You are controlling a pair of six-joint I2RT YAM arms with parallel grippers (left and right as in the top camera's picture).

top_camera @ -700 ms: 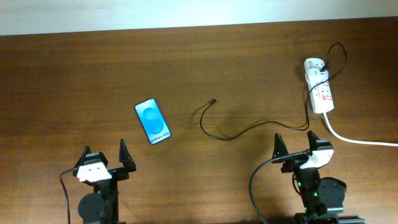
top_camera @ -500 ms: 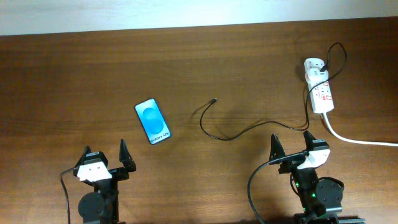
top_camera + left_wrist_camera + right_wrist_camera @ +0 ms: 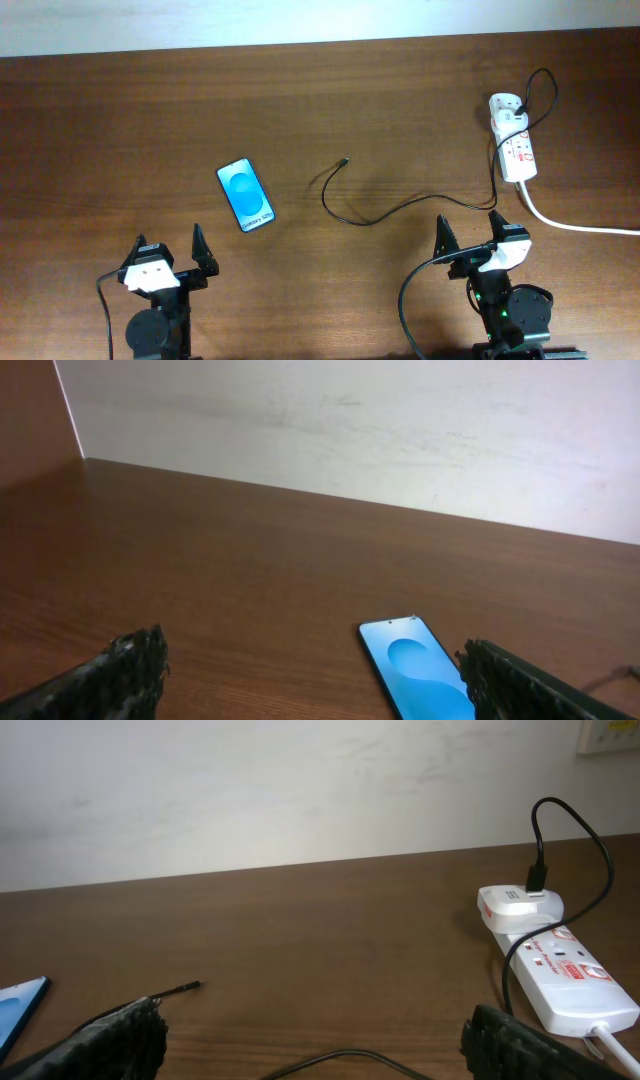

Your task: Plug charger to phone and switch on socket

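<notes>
The phone [image 3: 246, 194] lies face up with a lit blue screen, left of the table's middle; it also shows in the left wrist view [image 3: 418, 672]. The charger, a thin black cable [image 3: 370, 213], curves across the table; its connector tip [image 3: 345, 161] lies free, right of the phone, and shows in the right wrist view [image 3: 190, 985]. The cable's other end is plugged into the white socket [image 3: 512, 138] at the far right, also in the right wrist view [image 3: 555, 970]. My left gripper [image 3: 168, 252] is open, near the front edge. My right gripper [image 3: 472, 234] is open, just short of the cable.
A thick white cord [image 3: 575, 226] runs from the socket off the right edge. A pale wall [image 3: 350, 420] stands behind the table's far edge. A wall outlet plate [image 3: 610, 735] shows at the upper right of the right wrist view.
My right gripper has shifted slightly to the left and turned a little. The left arm, phone, cable and socket have not moved.
</notes>
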